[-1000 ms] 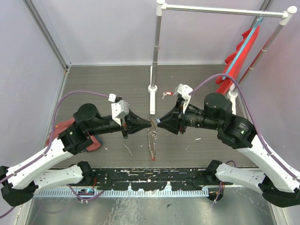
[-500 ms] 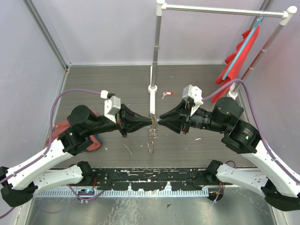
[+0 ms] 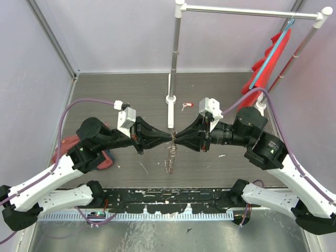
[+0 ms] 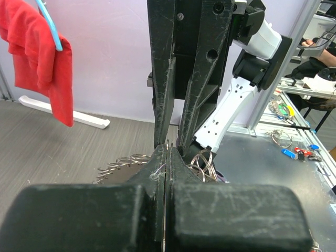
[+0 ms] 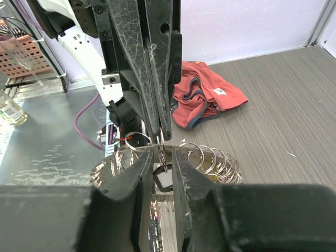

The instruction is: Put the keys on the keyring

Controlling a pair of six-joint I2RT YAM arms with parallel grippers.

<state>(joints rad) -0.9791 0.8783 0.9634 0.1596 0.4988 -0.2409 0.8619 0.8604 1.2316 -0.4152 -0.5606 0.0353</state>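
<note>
Mid-table, my two grippers meet tip to tip above the surface. My left gripper is shut on the wire of the keyring, a big silvery loop strung with several small split rings, which hangs below it. My right gripper is open by a narrow gap. It straddles a small split ring that carries a black-tagged key, and its pads stand just off that ring. A red-headed key lies on the table behind. Other keys are hidden.
A white rack pole stands right behind the grippers on its base. A red cloth on a blue hanger hangs at the back right. Another red cloth lies under the left arm. A black rail runs along the near edge.
My right gripper has risen slightly, and its jaws have narrowed. The left arm has shifted slightly, and the hanging keyring sits higher and shorter.
</note>
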